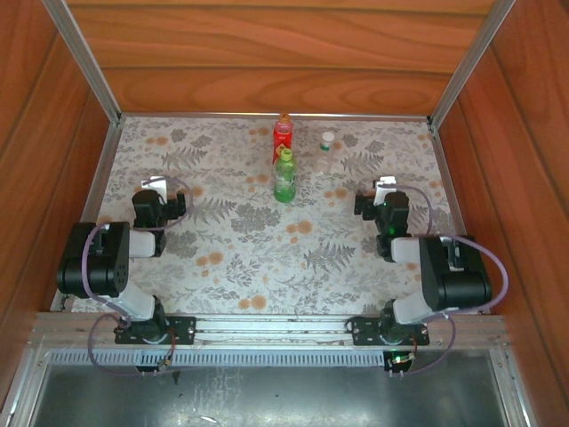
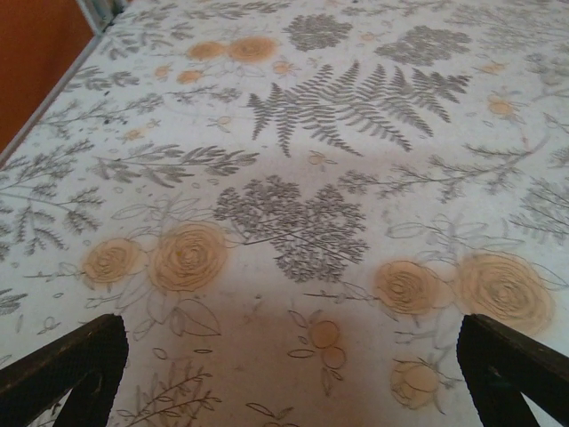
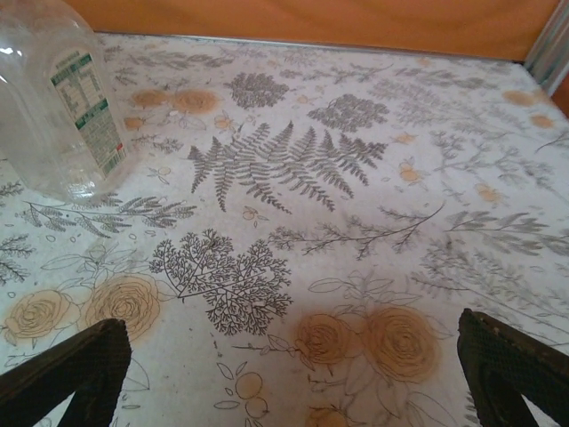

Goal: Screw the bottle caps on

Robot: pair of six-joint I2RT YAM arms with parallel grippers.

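A table spread with a floral cloth (image 1: 231, 249) sits inside a wooden enclosure. Two black arms rest at its near edge, well apart. The left gripper (image 1: 158, 194) and the right gripper (image 1: 384, 191) both hang low over bare cloth with jaws spread wide, holding nothing.

The three bottles stand upright at the far middle. The red bottle (image 1: 283, 135) is at the back, with the green bottle (image 1: 284, 181) just in front of it. The clear bottle (image 3: 62, 98) is a little to their right, near the right gripper.

Each bottle carries a cap: orange cap (image 1: 284, 116), green cap (image 1: 285, 153), white cap (image 1: 328, 137). Whether any is tight I cannot tell.

The risks, as I judge them:
- The clear bottle looks light and empty, so a nudge from a finger could topple it.
- A bottle may spin with its cap if the other arm does not hold it.
- Reaching for the green bottle could knock the red one, because they stand so close.
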